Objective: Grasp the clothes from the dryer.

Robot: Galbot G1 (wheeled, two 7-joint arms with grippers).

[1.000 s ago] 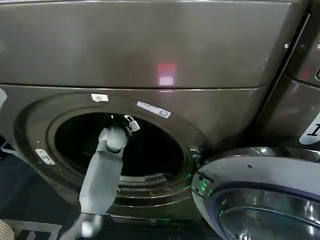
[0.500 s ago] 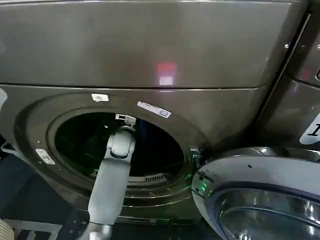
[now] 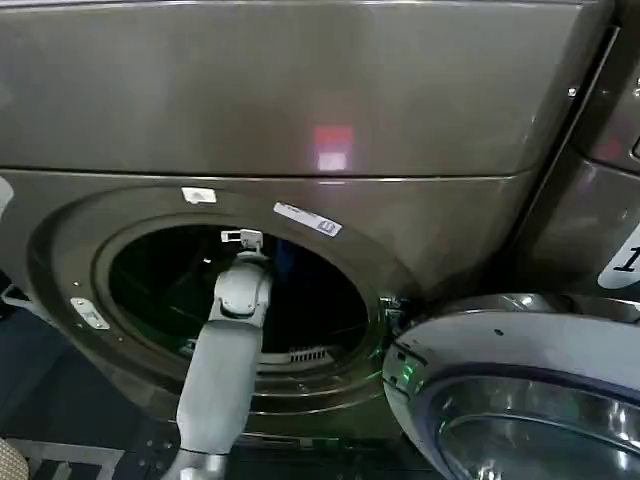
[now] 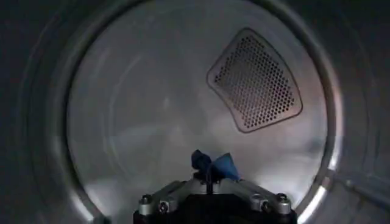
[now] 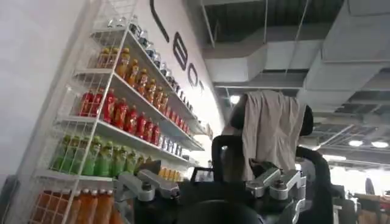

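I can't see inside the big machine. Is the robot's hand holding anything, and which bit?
The left gripper, inside the dryer, is shut on the clothes, pinching the dark blue piece by its lower edge.

The dryer (image 3: 300, 100) carries the load: its wide round porthole stands open in the bronze-grey front, and its door (image 3: 520, 390) is swung out at the porthole's right edge. Inside, the steel drum (image 4: 152, 122) has a smooth back wall with one perforated vent panel (image 4: 256, 82). A small dark blue piece of the clothes (image 4: 213, 164) shows low in the drum, near its bottom edge.
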